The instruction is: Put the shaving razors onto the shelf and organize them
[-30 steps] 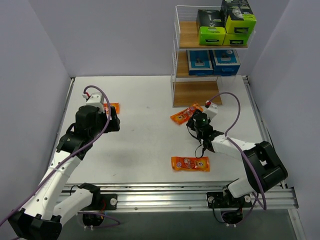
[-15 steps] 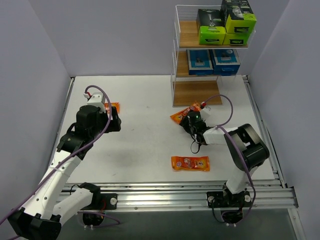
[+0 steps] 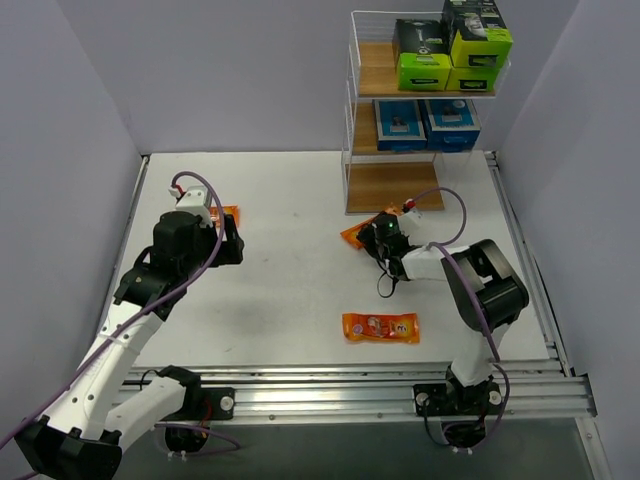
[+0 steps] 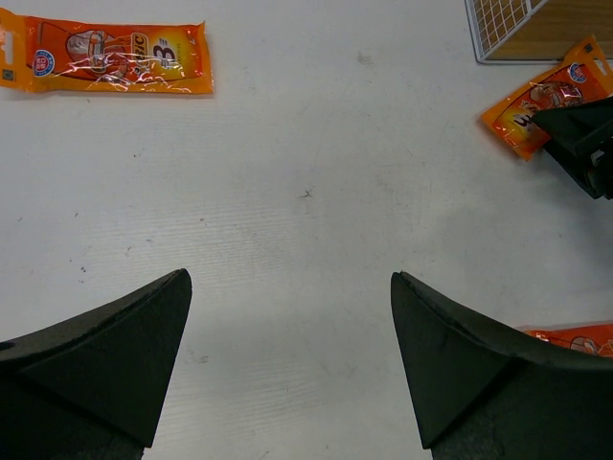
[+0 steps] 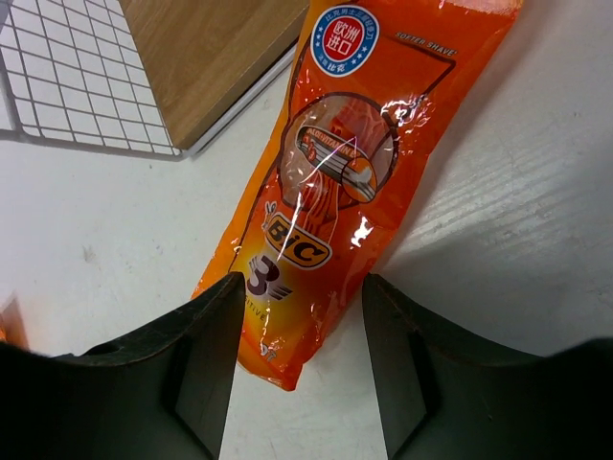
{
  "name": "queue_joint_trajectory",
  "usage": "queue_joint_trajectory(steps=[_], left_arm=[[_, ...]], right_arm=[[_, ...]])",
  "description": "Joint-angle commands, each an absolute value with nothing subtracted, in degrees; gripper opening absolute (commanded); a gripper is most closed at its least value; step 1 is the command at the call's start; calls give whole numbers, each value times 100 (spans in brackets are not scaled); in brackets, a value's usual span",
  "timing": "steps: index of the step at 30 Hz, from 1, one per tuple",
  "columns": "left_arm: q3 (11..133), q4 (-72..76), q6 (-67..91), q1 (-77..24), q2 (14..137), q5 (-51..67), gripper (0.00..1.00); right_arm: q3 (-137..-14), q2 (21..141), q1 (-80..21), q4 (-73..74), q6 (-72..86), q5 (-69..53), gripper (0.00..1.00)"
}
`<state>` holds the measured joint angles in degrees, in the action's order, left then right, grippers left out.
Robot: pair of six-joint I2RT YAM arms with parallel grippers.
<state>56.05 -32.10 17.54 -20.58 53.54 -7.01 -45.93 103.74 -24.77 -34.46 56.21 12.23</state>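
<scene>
Three orange razor packets lie on the table. The one by the shelf foot (image 3: 358, 233) (image 5: 340, 172) has its near end between the fingers of my right gripper (image 3: 386, 236) (image 5: 302, 283), which is open low over it; the right finger stands clear of it. Another packet (image 3: 226, 214) (image 4: 105, 57) lies just beyond my left gripper (image 3: 230, 243) (image 4: 289, 278), wide open over bare table. The third (image 3: 380, 327) lies near the front. The shelf (image 3: 385, 187) holds black-and-lime boxes (image 3: 424, 55) on top and blue cards (image 3: 425, 123) in the middle; its bottom board is bare.
The shelf's white wire side (image 5: 67, 77) and wooden bottom board (image 5: 211, 57) stand close ahead of my right gripper. Grey walls close in the table on the left, back and right. A metal rail (image 3: 350, 395) runs along the near edge.
My right gripper has swung down and left, from beside the packet near the shelf to over its end, and its jaws have widened a little. The left arm has barely moved.
</scene>
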Motion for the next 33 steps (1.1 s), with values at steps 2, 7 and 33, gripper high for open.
queue_joint_trajectory(steps=[2,7,33], left_arm=[[5643,-2997,1723,-2092,5300,-642,94],[5643,-3015,1714,-2109,5317,-642,94],[5651,-3015,1714,-2188,5317,-659,94]], right_arm=[[-4807,10538,-2408,-2954,5950,1564,49],[-4992,10740,-2338,-2821,5976,1565,49],[-5335,11100,-2092,-3015,5959,1415,24]])
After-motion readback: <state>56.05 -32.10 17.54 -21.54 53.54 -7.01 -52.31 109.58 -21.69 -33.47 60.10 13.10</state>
